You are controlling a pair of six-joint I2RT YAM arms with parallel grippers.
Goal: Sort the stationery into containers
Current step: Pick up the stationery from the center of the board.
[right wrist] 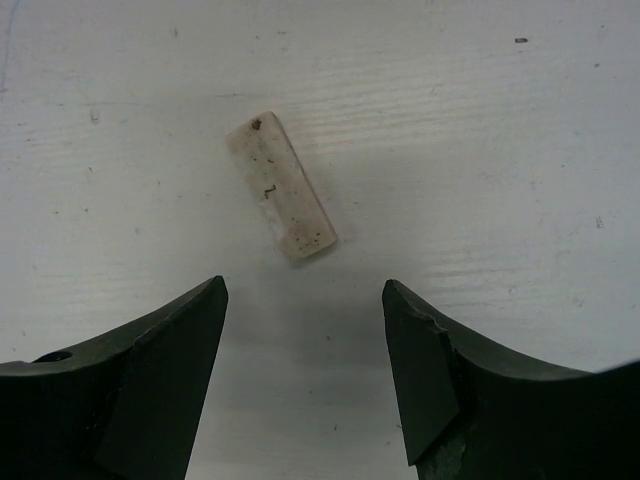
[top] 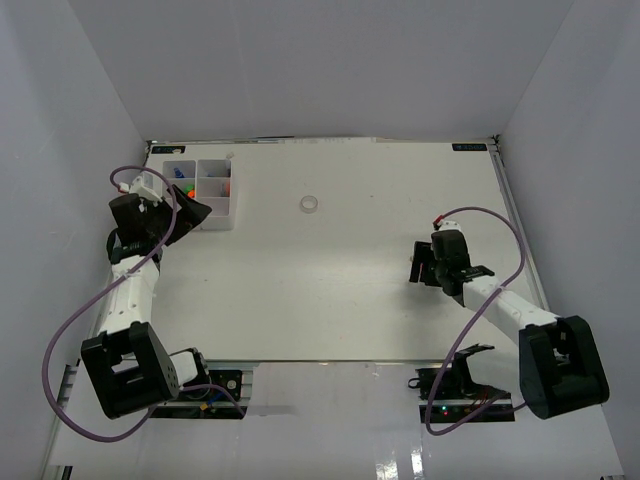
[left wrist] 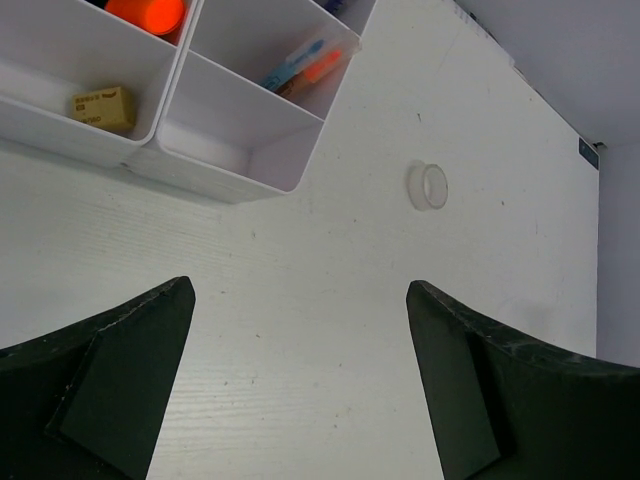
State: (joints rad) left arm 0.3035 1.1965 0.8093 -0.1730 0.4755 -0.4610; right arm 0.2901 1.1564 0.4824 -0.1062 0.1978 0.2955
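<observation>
The left jaws are spread wide above the table near the tray. The right jaws are spread too, the white eraser just ahead.

tray far-left on table | tape ring right of tray | eraser before right end effector

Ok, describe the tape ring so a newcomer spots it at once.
On the white table, find the organiser tray at the far left corner. The tape ring lies alone to its right. It is a clear hoop, not a block like the eraser.
</observation>
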